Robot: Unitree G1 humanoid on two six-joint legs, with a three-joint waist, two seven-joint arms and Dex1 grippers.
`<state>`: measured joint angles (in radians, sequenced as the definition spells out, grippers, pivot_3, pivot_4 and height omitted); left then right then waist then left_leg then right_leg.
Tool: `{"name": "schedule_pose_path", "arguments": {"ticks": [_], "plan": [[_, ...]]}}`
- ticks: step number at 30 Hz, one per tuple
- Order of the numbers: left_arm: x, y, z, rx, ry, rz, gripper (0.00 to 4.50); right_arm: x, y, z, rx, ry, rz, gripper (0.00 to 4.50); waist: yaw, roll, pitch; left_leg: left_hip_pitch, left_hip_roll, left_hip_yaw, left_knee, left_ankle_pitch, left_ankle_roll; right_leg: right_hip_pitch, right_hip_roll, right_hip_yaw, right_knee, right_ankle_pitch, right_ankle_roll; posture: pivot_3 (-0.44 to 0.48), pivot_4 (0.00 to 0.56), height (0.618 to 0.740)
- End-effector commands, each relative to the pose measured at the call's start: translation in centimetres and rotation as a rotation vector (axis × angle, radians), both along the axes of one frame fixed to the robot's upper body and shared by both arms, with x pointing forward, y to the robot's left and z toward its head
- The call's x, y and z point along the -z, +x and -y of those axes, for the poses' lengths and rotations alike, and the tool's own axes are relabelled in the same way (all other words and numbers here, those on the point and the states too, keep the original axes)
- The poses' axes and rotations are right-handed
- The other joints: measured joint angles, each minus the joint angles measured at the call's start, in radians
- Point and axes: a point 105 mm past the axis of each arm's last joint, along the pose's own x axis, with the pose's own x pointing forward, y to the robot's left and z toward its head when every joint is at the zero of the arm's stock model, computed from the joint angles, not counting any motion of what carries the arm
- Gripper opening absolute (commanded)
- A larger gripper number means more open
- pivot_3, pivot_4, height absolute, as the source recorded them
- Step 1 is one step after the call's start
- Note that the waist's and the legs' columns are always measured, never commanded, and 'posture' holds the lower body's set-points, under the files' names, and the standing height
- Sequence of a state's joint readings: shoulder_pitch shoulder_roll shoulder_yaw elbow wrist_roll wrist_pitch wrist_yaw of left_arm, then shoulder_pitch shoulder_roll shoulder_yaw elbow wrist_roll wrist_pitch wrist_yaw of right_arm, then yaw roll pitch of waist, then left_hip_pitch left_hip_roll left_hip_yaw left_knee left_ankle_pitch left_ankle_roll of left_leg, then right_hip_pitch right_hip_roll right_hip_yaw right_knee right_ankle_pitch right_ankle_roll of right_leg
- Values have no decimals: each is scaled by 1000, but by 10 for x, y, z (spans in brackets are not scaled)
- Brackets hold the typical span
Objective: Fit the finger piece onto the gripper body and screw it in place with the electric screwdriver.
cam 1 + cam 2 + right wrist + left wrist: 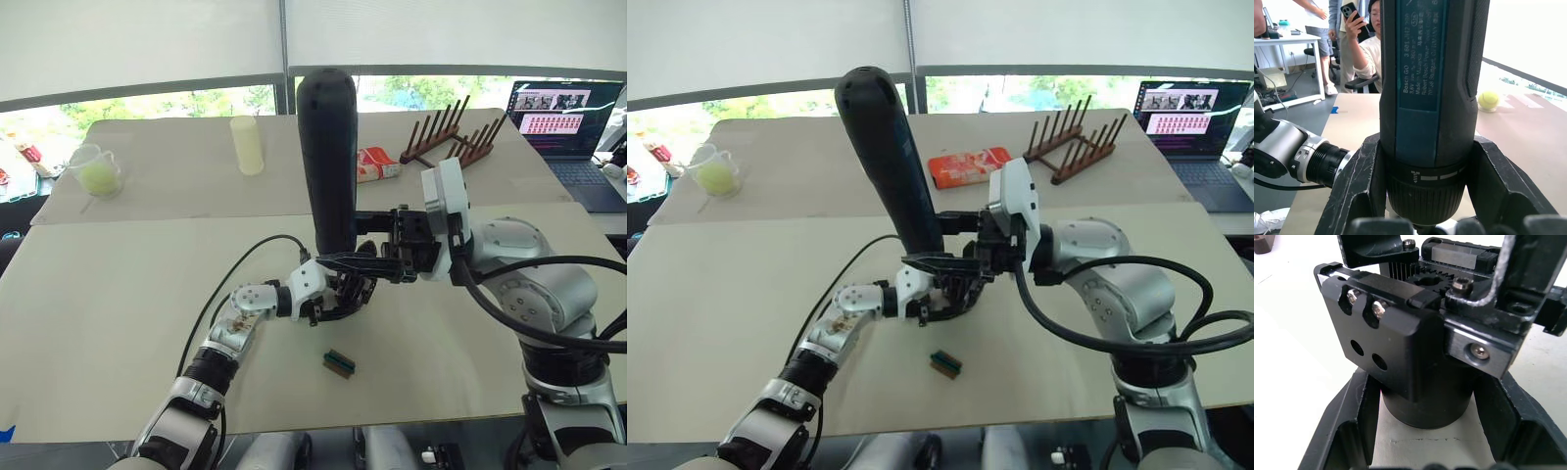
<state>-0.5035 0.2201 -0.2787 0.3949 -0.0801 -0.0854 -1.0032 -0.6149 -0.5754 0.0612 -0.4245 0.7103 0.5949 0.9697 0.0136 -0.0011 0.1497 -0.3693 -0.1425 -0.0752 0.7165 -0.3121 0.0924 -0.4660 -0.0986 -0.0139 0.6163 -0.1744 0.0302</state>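
The electric screwdriver (328, 157) stands upright over the table's middle, rounded end up. My right gripper (340, 260) is shut on its lower part; in the right wrist view its fingers (1354, 191) clamp the screwdriver (1427, 98) on both sides. Directly under it, my left gripper (343, 296) is shut on the gripper body (1400, 342), a black assembly with screws and gear teeth on a round base, with the fingers (1344, 431) hugging that base. The screwdriver's tip is hidden behind the grippers. I cannot pick out the finger piece from the black parts.
A small green-brown block (339, 361) lies on the table just in front of the grippers. At the back stand a pale yellow cup (247, 144), a clear jug with a ball (98, 171), a red packet (377, 164), a wooden rack (451, 137) and a laptop (563, 113). One person sits and others stand off the table's left side.
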Motion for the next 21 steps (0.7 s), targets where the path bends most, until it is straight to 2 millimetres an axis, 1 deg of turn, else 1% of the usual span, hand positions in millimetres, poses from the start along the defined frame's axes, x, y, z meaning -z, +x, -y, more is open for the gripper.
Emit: {"name": "schedule_pose_path", "arguments": {"ticks": [1, 21], "plan": [[-7, 1, 2, 9, -8, 26, 2273, -16, -7, -1, -26, 35, 88, 1896, 0, 0, 0, 0, 0, 0, 0, 0, 0, 0, 0, 0, 0, 0, 0, 0, 150, 740], [-8, -1, 1, 13, -8, 30, 2273, -12, -3, -1, -26, 27, 87, 1896, -1, 0, 0, 0, 0, 0, 0, 0, 0, 0, 0, 0, 0, 0, 0, 0, 150, 740]]}}
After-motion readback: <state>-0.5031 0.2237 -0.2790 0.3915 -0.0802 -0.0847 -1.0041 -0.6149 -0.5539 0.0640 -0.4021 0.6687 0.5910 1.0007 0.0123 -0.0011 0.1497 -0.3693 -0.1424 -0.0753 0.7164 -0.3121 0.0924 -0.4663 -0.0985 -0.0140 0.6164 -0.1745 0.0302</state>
